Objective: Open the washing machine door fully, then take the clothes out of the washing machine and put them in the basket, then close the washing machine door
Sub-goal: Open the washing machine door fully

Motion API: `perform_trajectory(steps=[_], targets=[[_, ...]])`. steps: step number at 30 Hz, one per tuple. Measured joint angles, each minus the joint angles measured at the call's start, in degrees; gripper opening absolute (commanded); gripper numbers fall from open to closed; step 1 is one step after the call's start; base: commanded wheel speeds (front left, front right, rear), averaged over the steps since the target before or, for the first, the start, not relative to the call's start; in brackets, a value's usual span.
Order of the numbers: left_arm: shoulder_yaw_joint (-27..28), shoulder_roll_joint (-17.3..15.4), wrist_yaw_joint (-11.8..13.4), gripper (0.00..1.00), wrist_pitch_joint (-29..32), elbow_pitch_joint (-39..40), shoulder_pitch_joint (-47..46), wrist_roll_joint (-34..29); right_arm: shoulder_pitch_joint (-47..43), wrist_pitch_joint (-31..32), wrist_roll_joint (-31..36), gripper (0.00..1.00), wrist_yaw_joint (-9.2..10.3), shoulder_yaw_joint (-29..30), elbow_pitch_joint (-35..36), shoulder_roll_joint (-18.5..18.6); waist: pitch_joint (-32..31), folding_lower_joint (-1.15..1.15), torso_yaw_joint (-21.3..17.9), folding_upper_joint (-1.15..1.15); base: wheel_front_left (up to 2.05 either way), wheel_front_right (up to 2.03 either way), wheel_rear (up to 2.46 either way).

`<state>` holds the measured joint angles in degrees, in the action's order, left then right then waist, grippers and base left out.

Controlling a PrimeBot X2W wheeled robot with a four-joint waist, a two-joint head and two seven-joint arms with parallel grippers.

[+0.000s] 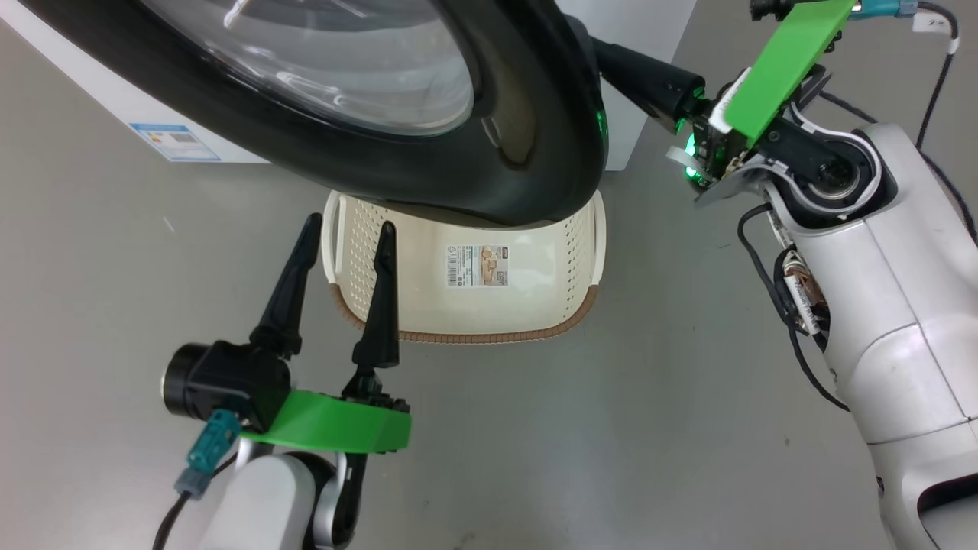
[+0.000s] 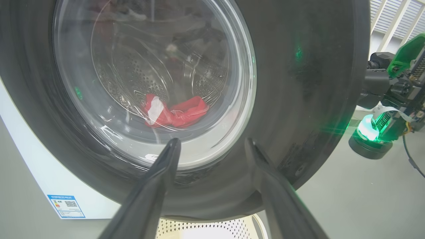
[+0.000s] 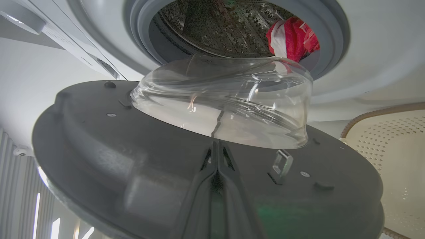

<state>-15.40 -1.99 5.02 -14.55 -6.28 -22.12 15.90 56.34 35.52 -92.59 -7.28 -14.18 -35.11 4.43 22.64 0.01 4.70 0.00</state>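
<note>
The washing machine door [image 1: 527, 153], a glossy black ring around a bulging glass window, stands partly open above the basket [image 1: 458, 325]. My right gripper [image 3: 216, 146] is shut, its joined fingers lying against the door's grey inner face [image 3: 99, 159] just below the glass bowl [image 3: 225, 99]. In the head view its fingers reach behind the door's right rim. The left gripper [image 1: 345, 237] is open and holds nothing, hovering at the basket's left edge in front of the door. Red and white clothes [image 3: 292, 36] lie in the steel drum of the washing machine [image 3: 372, 49], also visible through the glass [image 2: 176, 111].
The cream basket sits on the grey floor under the door and holds only a sticker [image 1: 477, 265]. A blue label [image 2: 66, 205] marks the machine's lower front corner. My right arm's pale forearm [image 1: 901, 305] and cables fill the right side.
</note>
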Motion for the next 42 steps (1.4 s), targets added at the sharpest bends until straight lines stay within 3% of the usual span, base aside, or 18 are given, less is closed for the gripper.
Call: perform_trajectory(steps=[1, 2, 3, 16, 23, 25, 30, 35, 42], targets=[[0.13, 0.0, 0.0, 1.0, 0.0, 0.0, 0.01, 0.09, -0.03, -1.22, 1.52, 0.47, 0.0, -0.43, 0.4, 0.14, -0.04, 0.0, 0.0, 0.0, 0.0, 0.0, 0.0], [0.3, 0.01, 0.0, 1.0, 0.0, -0.02, 0.01, 0.18, -0.11, -2.68, 3.16, 0.47, 0.0, -0.98, 1.01, 0.45, -0.03, 0.0, -0.01, 0.0, 0.0, 0.0, 0.0], [0.49, 0.0, 0.0, 1.0, 0.0, -0.08, 0.01, 0.2, -0.37, -3.96, 4.68, 0.98, 0.0, -1.43, 1.7, 0.64, -0.01, 0.0, -0.02, 0.0, 0.0, 0.0, 0.0], [2.13, 0.01, 0.05, 1.0, 0.0, 0.21, 0.16, 0.32, -4.55, -29.95, 26.15, 1.0, 0.0, -11.09, 9.23, 7.84, 0.59, 0.0, -0.93, 0.0, 0.0, 0.0, 0.0], [3.1, 0.01, 0.05, 1.0, 0.0, 0.7, 0.2, 0.21, -4.9, -46.32, 41.02, 1.0, -0.01, -15.43, 4.9, 11.04, 0.66, 0.0, -1.63, 0.0, 0.0, 0.0, 0.0], [3.31, 0.0, 0.05, 1.0, 0.0, 0.85, 0.23, 0.14, -4.9, -47.85, 44.75, 1.0, -0.01, -15.43, 3.26, 11.34, 0.65, 0.0, -1.75, 0.0, 0.0, 0.0, 0.0], [3.77, 0.01, 0.18, 1.0, 0.0, 1.56, 0.88, 0.0, -5.33, -49.9, 60.06, 1.0, -0.01, -10.02, 0.7, 9.94, 0.72, 0.0, -2.15, 0.0, 0.0, 0.0, 0.0], [3.92, 0.01, 0.57, 1.0, 0.0, 1.88, 1.02, -0.22, -10.6, -50.23, 74.61, 1.0, -0.01, 0.03, 8.99, 5.75, 0.94, 0.0, -2.16, 0.0, 0.0, 0.0, 0.0], [3.81, 0.01, 0.59, 1.0, 0.0, 2.24, 1.04, -0.4, -21.02, -50.23, 83.55, 1.0, -0.01, 6.68, 18.91, 1.42, 0.94, 0.0, -1.92, 0.0, 0.0, 0.0, 0.0]])
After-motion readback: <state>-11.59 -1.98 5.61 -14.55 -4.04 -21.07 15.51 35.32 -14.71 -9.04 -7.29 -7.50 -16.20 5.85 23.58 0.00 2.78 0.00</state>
